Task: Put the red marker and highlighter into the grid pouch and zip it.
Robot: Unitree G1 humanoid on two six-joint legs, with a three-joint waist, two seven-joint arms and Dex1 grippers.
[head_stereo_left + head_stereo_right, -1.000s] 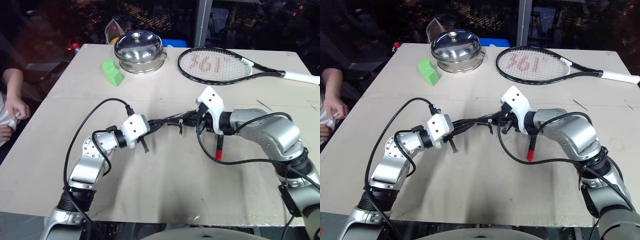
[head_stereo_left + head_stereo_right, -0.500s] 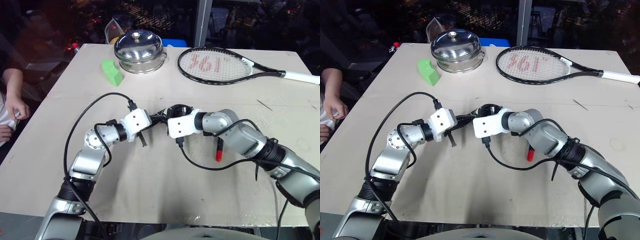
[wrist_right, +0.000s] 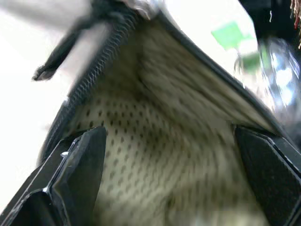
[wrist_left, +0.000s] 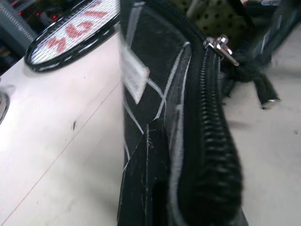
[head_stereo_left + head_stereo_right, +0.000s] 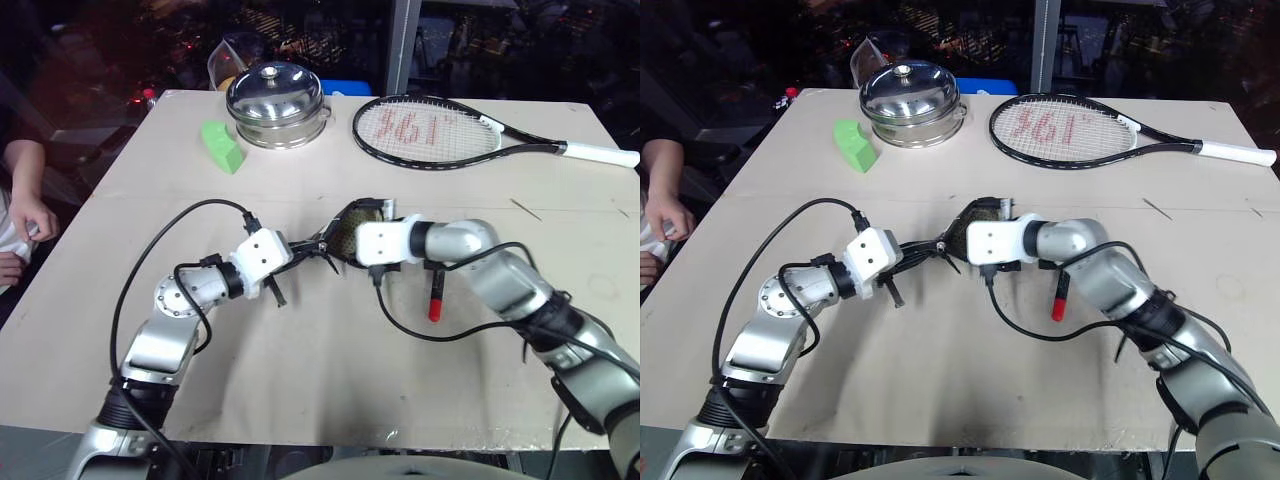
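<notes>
Beige surface point(image 5: 330, 400): left hand point(image 5: 300, 246) clamped on grid pouch point(image 5: 352, 228), steadying its mouth; right hand point(image 3: 169, 188) spread inside; red marker point(image 5: 436, 298) outside.

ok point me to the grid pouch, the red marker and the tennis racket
grid pouch point(image 4: 155, 94), left wrist view, on its black gridded side by the zipper
red marker point(image 5: 435, 305), left eye view, on its red body
tennis racket point(image 5: 425, 128), left eye view, on the strings
</notes>
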